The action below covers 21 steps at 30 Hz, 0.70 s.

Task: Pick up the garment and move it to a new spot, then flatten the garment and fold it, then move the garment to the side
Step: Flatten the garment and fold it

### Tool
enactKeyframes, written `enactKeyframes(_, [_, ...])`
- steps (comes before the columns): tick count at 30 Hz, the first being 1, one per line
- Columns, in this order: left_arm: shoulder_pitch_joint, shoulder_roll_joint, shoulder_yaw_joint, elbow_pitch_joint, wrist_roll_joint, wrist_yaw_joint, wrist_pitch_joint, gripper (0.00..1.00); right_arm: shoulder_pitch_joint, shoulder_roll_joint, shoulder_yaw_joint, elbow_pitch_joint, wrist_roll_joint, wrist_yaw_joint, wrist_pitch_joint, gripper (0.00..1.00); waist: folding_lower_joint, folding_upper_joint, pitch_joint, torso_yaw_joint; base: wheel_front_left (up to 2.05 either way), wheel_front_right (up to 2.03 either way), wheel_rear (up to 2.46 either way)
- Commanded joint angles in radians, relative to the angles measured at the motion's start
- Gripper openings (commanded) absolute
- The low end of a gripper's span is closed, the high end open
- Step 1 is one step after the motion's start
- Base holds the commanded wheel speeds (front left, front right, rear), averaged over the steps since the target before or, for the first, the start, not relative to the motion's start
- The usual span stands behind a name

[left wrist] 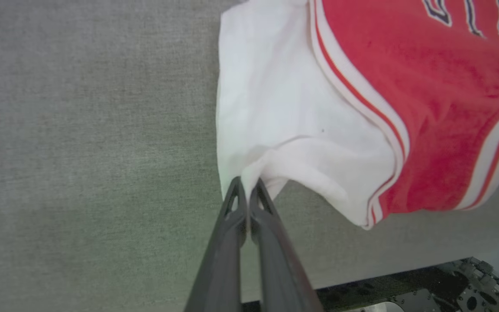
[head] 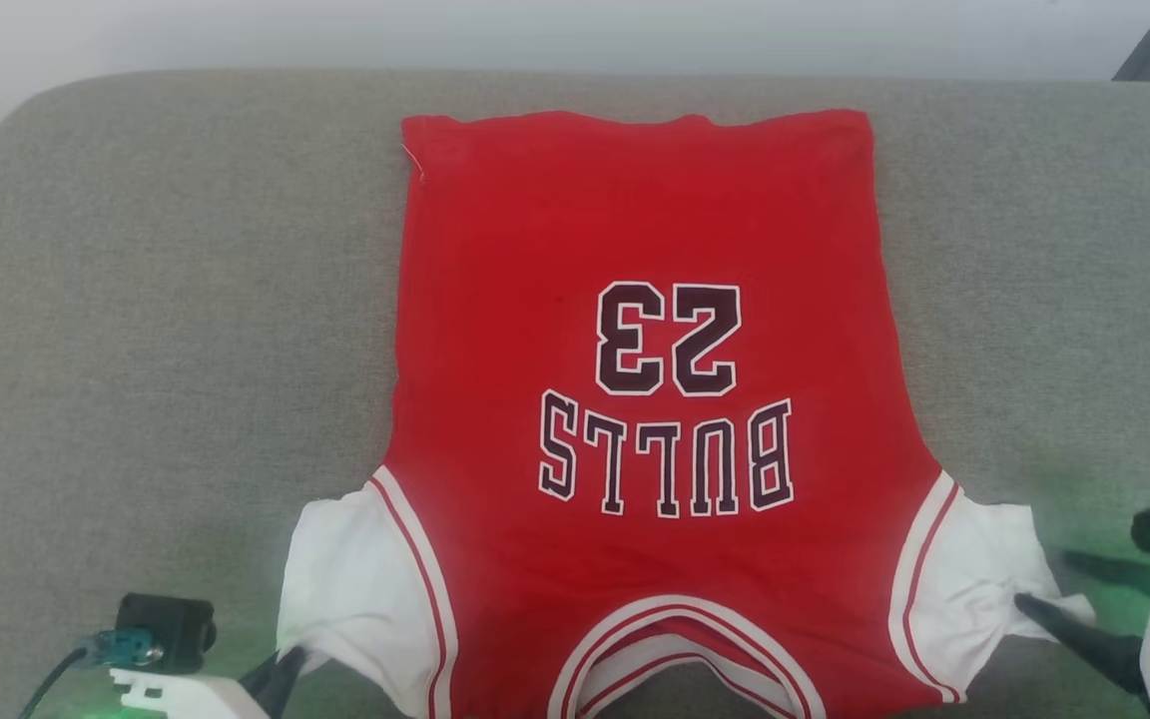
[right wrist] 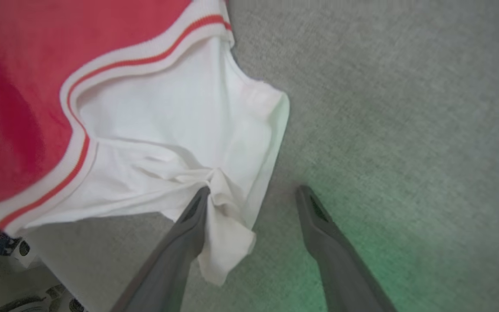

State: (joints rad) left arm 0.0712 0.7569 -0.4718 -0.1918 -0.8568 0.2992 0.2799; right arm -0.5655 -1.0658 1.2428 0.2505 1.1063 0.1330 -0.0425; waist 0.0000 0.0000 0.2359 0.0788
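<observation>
Near edge first: the left gripper [left wrist: 246, 186] has its jaws clamped tight on the sleeve tip of the red jersey-style T-shirt with white short sleeves [head: 635, 220]. Across on the other side, the right gripper [right wrist: 254, 190] shows jaws spread wide, one of them brushing the crumpled tip of the other sleeve, nothing held. The shirt lies spread flat on the grey fabric-covered desk [head: 136, 300], collar nearest the robot, "BULLS" and "23" upside down beyond it, hem farthest away.
</observation>
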Motion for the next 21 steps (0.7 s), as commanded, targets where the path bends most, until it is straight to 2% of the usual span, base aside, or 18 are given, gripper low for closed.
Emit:
enactKeyframes(1, [-0.017,-0.003,-0.003,-0.004,0.009,-0.005,-0.007,0.00,-0.016,-0.003,-0.008,-0.006,-0.003,-0.004,0.017,1.00,0.0000,0.0000,0.003,0.002,0.00,0.00,0.00])
enactKeyframes(4, [-0.033,-0.015,-0.011,-0.005,0.019,-0.011,-0.010,0.00,-0.048,-0.027,-0.048,-0.045,0.006,-0.003,0.055,1.00,0.0000,0.0000,0.012,0.003,0.00,0.00,0.00])
enactKeyframes(7, [-0.056,-0.029,-0.025,-0.007,0.033,-0.019,-0.012,0.00,-0.098,-0.045,-0.141,-0.087,0.020,-0.003,0.104,1.00,0.0000,0.0000,0.025,0.010,0.00,0.00,0.00])
enactKeyframes(11, [-0.088,-0.044,-0.043,-0.009,0.041,-0.031,-0.014,0.00,-0.154,-0.024,-0.258,-0.066,-0.016,-0.003,0.136,1.00,0.0000,0.0000,0.042,0.027,0.00,0.00,0.00])
enactKeyframes(15, [-0.128,-0.067,-0.066,-0.002,0.061,-0.048,-0.012,0.00,-0.222,0.086,-0.389,0.060,-0.097,-0.003,0.168,1.00,0.0000,0.0000,0.060,0.054,0.00,0.00,0.00])
enactKeyframes(20, [-0.191,-0.103,-0.096,0.017,0.082,-0.075,-0.009,0.00,-0.331,0.247,-0.497,0.242,-0.214,-0.003,0.236,1.00,0.0000,0.0000,0.097,0.102,0.00,0.00,0.00])
enactKeyframes(21, [-0.191,-0.103,-0.096,0.017,0.082,-0.075,-0.009,0.00,-0.331,0.247,-0.497,0.242,-0.214,-0.003,0.236,1.00,0.0000,0.0000,0.097,0.102,0.00,0.00,0.00])
